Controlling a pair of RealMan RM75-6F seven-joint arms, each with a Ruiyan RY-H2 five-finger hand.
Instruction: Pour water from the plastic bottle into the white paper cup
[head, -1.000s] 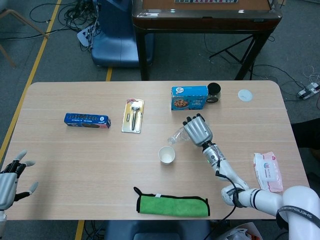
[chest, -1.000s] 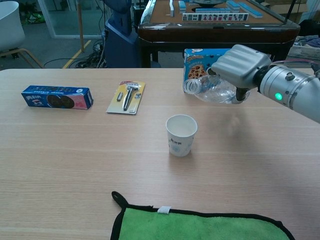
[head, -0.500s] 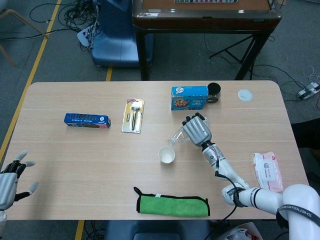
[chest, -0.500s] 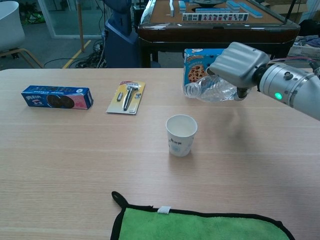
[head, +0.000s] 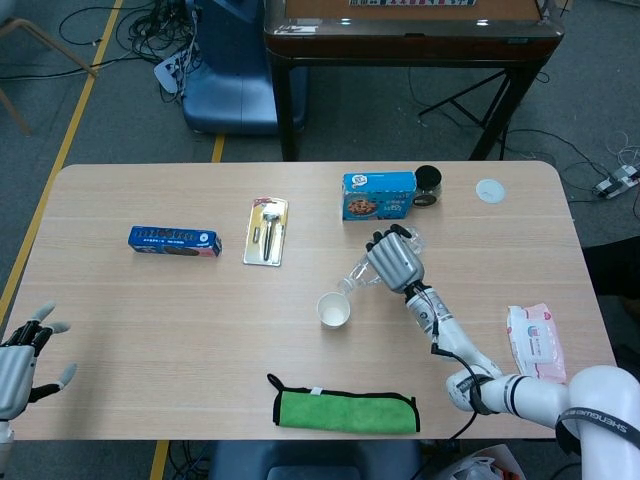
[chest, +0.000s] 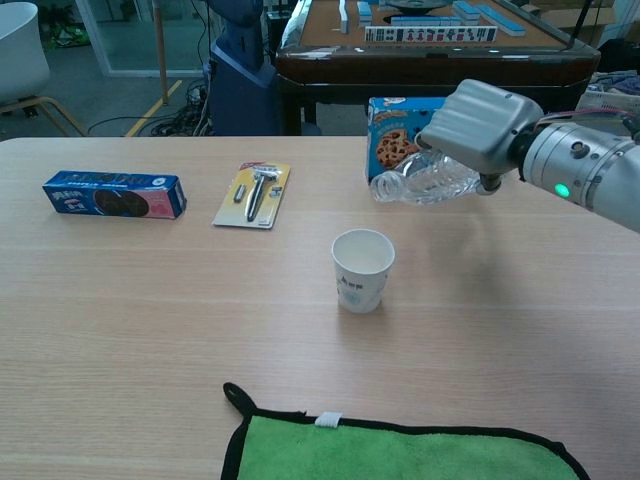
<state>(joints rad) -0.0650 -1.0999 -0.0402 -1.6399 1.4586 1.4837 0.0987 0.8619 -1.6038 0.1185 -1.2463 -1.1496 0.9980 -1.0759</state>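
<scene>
My right hand (chest: 485, 125) (head: 395, 260) grips a clear plastic bottle (chest: 425, 180) (head: 361, 273), tipped nearly flat with its open mouth pointing left and slightly down. The mouth hangs above and a little to the right of the white paper cup (chest: 362, 270) (head: 334, 311), which stands upright on the table. No stream of water shows. My left hand (head: 22, 358) is at the table's near left corner in the head view, fingers spread and holding nothing.
A blue cookie box (chest: 113, 194), a carded tool pack (chest: 253, 195), a biscuit box (chest: 400, 135) and a dark jar (head: 428, 186) stand behind the cup. A green cloth (chest: 410, 450) lies at the near edge, a tissue pack (head: 535, 343) and white lid (head: 490, 190) to the right.
My right hand has risen slightly and shifted a little right with the bottle, whose mouth has tipped slightly downward. The cup and my left hand have not moved.
</scene>
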